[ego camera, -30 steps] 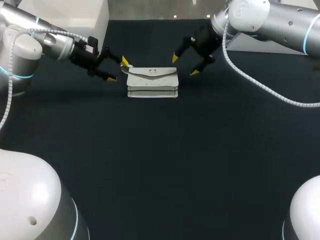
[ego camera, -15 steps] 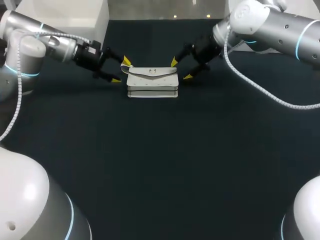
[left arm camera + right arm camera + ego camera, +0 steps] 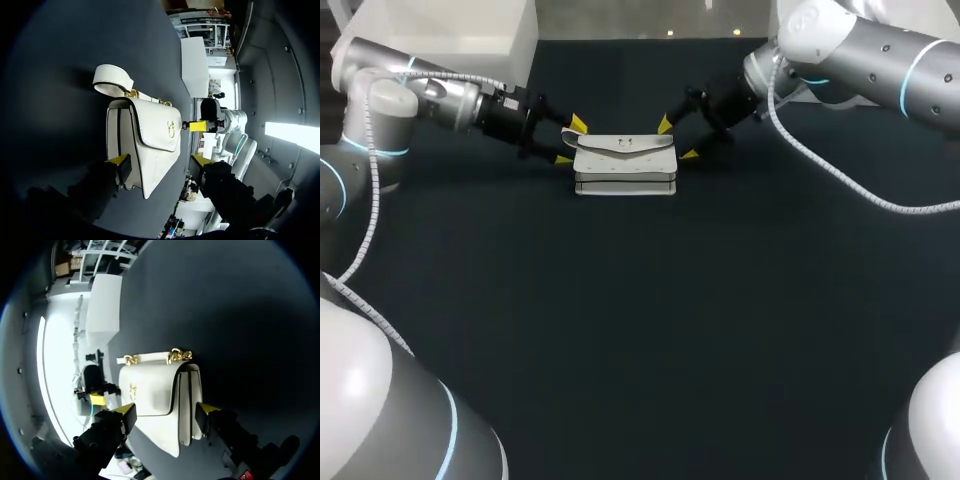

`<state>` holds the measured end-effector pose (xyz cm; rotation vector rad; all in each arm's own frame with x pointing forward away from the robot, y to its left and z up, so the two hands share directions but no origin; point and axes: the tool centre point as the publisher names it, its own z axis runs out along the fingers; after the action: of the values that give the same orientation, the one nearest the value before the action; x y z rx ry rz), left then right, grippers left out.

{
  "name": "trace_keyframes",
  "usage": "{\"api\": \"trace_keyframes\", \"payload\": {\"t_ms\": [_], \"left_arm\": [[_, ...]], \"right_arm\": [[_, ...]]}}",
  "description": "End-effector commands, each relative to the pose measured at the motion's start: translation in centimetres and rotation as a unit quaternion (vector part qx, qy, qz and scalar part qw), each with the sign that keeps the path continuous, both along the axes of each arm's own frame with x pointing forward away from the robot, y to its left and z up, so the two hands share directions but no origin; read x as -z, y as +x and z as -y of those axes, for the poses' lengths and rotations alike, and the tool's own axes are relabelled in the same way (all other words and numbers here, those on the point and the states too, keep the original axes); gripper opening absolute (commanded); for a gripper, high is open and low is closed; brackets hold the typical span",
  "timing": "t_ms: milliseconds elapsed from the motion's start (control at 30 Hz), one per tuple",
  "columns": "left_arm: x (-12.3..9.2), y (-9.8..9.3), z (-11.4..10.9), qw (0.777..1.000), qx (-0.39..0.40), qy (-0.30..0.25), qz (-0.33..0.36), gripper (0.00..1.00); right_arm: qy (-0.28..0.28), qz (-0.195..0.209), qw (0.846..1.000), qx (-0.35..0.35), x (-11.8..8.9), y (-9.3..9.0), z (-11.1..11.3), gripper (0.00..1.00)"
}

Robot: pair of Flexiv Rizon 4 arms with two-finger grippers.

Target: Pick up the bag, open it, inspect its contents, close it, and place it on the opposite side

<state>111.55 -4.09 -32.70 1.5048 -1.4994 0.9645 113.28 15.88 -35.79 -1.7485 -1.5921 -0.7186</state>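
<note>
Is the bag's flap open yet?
No, the flap lies shut over the front of the bag.

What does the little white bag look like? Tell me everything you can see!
The bag is small and white, like smooth leather, with dark edging. Its pointed flap is shut and has a gold clasp. A white strap joins on by gold chain links and loops out at one end. It sits on the dark table, far side, middle. The left gripper and right gripper are open, one around each end; whether they touch it I cannot tell.
</note>
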Motion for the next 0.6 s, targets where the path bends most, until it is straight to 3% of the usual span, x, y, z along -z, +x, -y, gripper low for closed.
{"api": "trace_keyframes", "payload": {"t_ms": [33,400,500,600], "left_arm": [[0.7,0.8,0.4,1.0,0.01,-0.018,-0.006,0.75],[1.7,1.6,1.2,1.0,-0.01,-0.014,-0.006,0.61],[1.9,1.6,1.3,1.0,-0.012,-0.013,-0.007,0.51],[2.1,1.8,1.2,1.0,-0.013,-0.013,-0.009,0.49]], "right_arm": [[0.007,-0.011,1.0,-0.014,0.2,0.5,-0.2,0.76],[0.023,-0.022,0.999,-0.01,1.0,0.6,-0.7,0.76],[0.024,-0.025,0.999,-0.009,1.2,0.6,-0.8,0.74],[0.027,-0.029,0.999,-0.006,1.4,0.6,-0.8,0.7]]}}
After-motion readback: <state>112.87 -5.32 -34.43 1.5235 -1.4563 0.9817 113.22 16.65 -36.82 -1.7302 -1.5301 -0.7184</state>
